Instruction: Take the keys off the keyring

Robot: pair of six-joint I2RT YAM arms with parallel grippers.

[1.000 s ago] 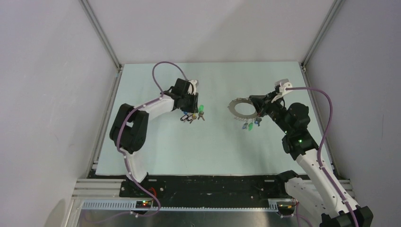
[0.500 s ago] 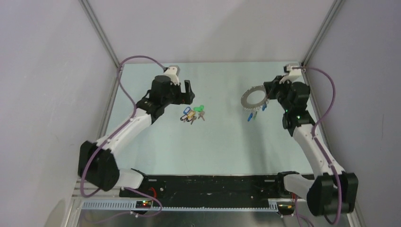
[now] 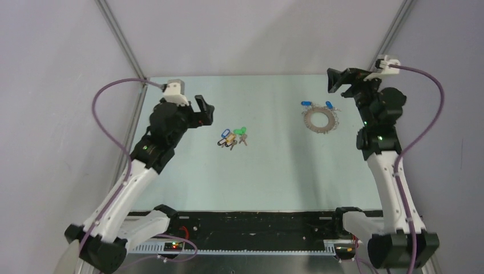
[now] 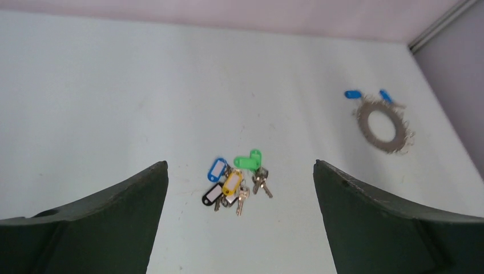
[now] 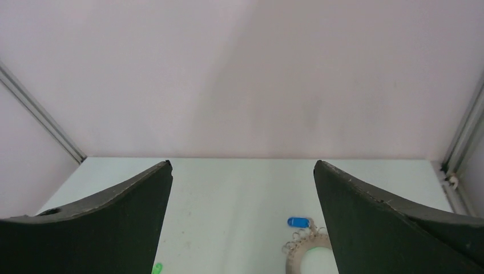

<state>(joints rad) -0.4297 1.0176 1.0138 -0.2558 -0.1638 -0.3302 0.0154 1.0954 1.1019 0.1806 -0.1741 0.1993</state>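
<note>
A loose bunch of keys [image 3: 232, 137] with blue, green, yellow and black tags lies on the table, left of centre. In the left wrist view the same keys [image 4: 237, 180] lie below and between the fingers. My left gripper [image 3: 204, 110] hangs open above and left of them, holding nothing. The grey keyring [image 3: 319, 120] lies flat at the back right, with two blue-tagged keys [image 3: 306, 104] at its far rim. My right gripper [image 3: 338, 80] is open, raised beyond the ring and apart from it. In the right wrist view the keyring [image 5: 297, 254] shows low at the bottom edge.
The pale green table mat [image 3: 268, 171] is walled by white panels with metal corner posts [image 3: 122, 43] at the back left and back right. Both arm bases sit on the black rail [image 3: 257, 225] at the near edge.
The right gripper lifted the keyring, carried it back right, opened and let it go; it now lies flat. The left gripper opened and drew back up and left from the key bunch.
</note>
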